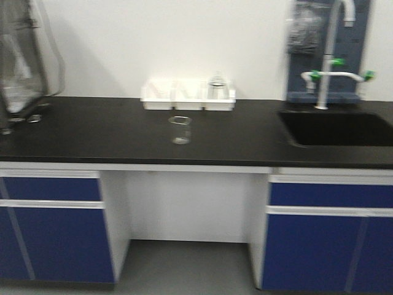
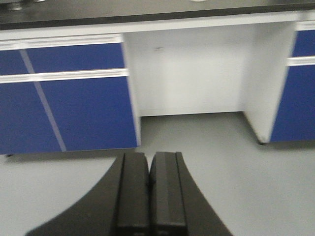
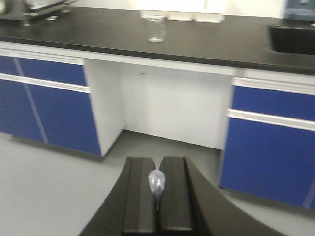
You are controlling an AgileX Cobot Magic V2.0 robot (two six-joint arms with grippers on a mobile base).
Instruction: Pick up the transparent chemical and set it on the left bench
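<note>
Left claw pressed shut, apparently empty, right claw closed on a small pale item, likely stowed for approach | clear beaker (image 1: 180,129) upright on tabletop (image 1: 92,129), just before white tray (image 1: 159,104), ungrasped

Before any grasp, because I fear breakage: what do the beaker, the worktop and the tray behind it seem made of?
Beaker: clear glass, possibly plastic; the dark top shows through it.
Worktop: black, matte hard slab, perhaps resin or stone; only dull reflections.
Tray: white, likely plastic; smooth, with moulded compartments.
</note>
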